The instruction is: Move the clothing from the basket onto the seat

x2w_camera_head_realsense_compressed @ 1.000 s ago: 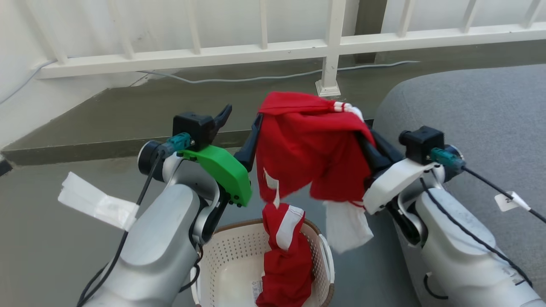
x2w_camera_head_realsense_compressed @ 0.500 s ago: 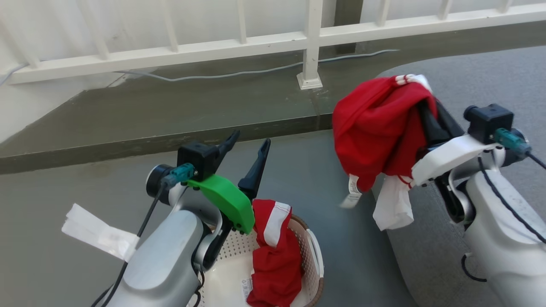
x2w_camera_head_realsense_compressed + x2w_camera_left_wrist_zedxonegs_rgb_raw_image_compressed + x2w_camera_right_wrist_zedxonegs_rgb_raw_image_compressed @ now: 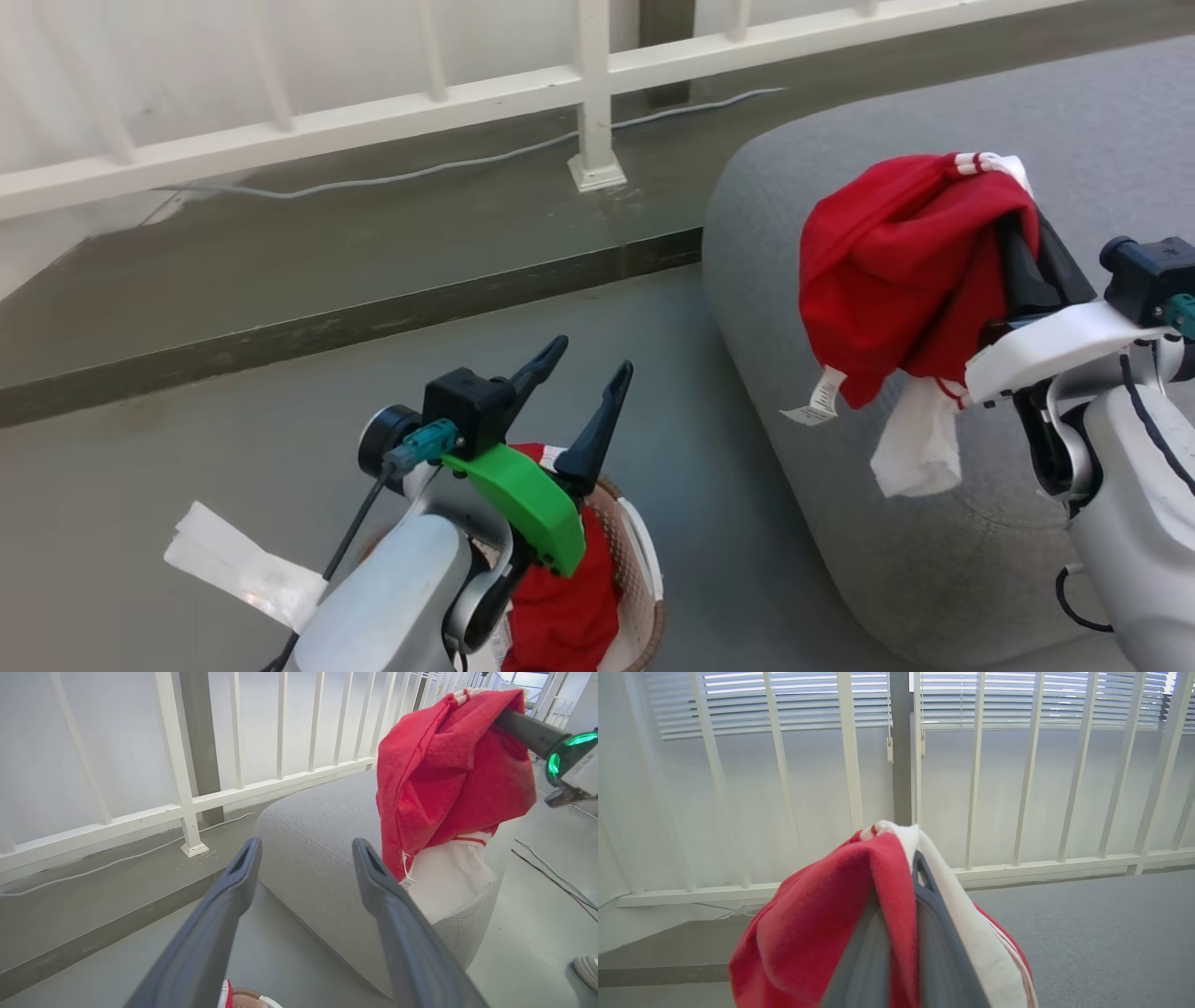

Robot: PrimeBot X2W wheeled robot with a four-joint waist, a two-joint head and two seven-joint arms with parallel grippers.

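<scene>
— Red garment (image 3: 896, 261), dangling where?
— Hanging from the right gripper (image 3: 1018, 233), over the near rounded edge of the grey seat (image 3: 840, 485), trailing a white tag and a white panel below; brushing the cushion or not, impossible to tell.
— Gripping how?
— Pinching tight, pressing the fingers (image 3: 931, 924) almost together on a fold of the cloth, spilling red over one side and a white band over the other.
— And the left gripper (image 3: 593, 355)?
— Gaping wide, holding nothing, pointing up over the basket (image 3: 644, 551).
— Carrying anything in there?
— Cradling a second red garment (image 3: 560, 616), bunched up, showing white trim beside the green bracket (image 3: 523, 499). Sitting on the grey floor (image 3: 233, 448), near the seat, before a white railing (image 3: 597, 93).
</scene>
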